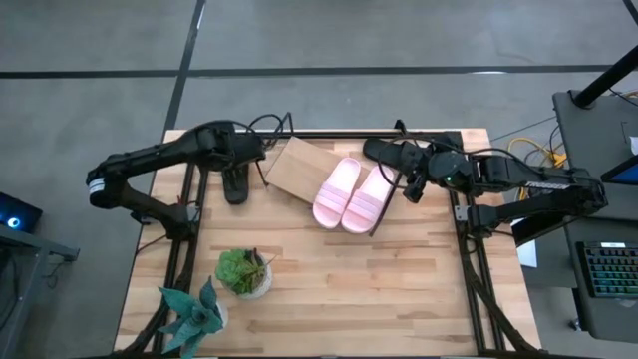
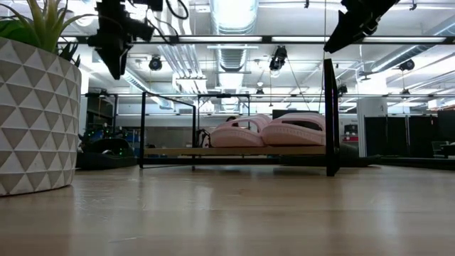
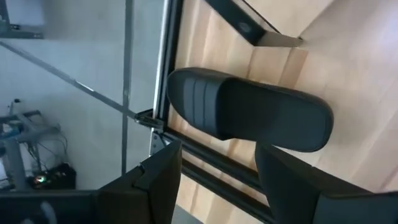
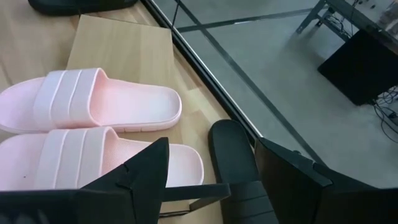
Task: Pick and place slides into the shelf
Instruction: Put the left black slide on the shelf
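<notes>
Two pale pink slides (image 1: 337, 189) (image 1: 369, 199) lie side by side, soles down, on the right part of the light-wood shelf (image 1: 294, 165); they also show in the right wrist view (image 4: 93, 102). One black slide (image 1: 235, 183) lies on the table left of the shelf, and it shows sole down in the left wrist view (image 3: 249, 115). My left gripper (image 3: 217, 180) is open above it, raised off the table (image 2: 114, 53). A second black slide (image 1: 384, 152) lies past the shelf's far right corner. My right gripper (image 4: 211, 180) is open above this slide (image 4: 239, 168) and held high (image 2: 348, 32).
Two potted plants (image 1: 244, 271) (image 1: 194, 314) stand at the table's near left; one patterned pot (image 2: 35, 114) fills the low view's left. The shelf's black wire frame (image 2: 330, 117) rises around the board. Cables lie along the table's far edge (image 1: 274, 125).
</notes>
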{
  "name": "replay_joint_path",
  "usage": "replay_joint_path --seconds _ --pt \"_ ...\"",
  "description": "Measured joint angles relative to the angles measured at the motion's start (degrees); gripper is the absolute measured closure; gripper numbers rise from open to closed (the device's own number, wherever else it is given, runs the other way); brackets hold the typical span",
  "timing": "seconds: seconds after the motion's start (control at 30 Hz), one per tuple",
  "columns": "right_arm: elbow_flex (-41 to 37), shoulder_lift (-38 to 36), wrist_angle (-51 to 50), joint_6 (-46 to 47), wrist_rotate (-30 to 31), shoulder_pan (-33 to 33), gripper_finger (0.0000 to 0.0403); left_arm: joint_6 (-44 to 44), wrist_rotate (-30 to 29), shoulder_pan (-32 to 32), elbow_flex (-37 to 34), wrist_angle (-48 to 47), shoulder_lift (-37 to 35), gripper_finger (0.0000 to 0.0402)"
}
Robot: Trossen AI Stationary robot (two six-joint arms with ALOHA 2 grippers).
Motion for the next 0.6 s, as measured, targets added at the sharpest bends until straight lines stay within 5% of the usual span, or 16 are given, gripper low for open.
replay_joint_path --seconds 0.27,0.6 --pt "-0.18 -0.01 0.09 -0.86 0.04 0.0 0.0175 1.31 -0.73 0.07 -7.36 7.91 -1.07 0.0213" --pt "-1.16 -0.02 0.18 -1.48 0.17 0.0 0.0175 8.47 -4.18 0.91 -22.69 24.9 -10.89 0.0213"
